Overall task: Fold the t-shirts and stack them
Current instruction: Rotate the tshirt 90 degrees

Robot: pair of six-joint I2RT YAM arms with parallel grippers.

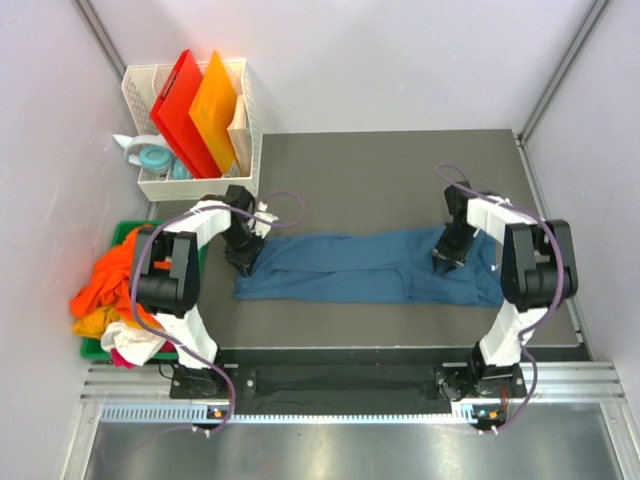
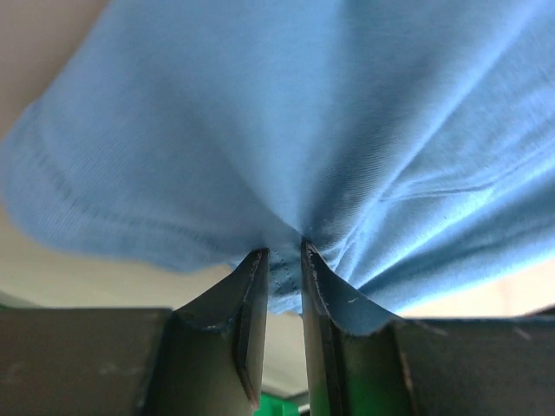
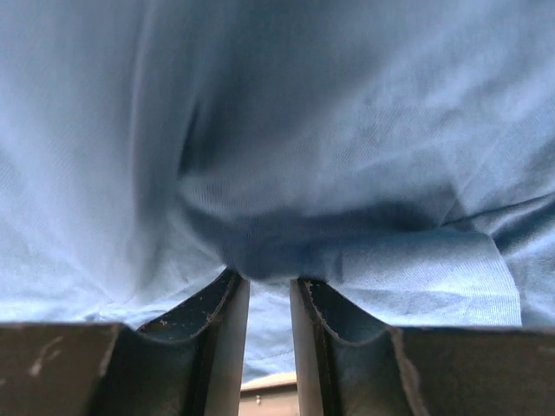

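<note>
Now we grip the teal-blue t-shirt (image 1: 360,268), stretched left to right across the dark mat (image 1: 380,170). Our left gripper (image 2: 282,253) pinches its left end and our right gripper (image 3: 269,282) is part open near its right end. To fold well, we should move both ends together, level and taut, so nothing bunches midway.

The teal-blue t-shirt (image 1: 370,268) is showing a plain, unpatterned dark tone from above and is reading as a lighter blue in both wrist views, against a dark grey mat (image 1: 380,170). The other t-shirts (image 1: 100,287) are showing bright orange, yellow and white over a green bin (image 1: 128,233). A red board (image 1: 178,110) and an orange board (image 1: 215,105) are standing out against a white lattice-patterned basket (image 1: 140,85).
</note>
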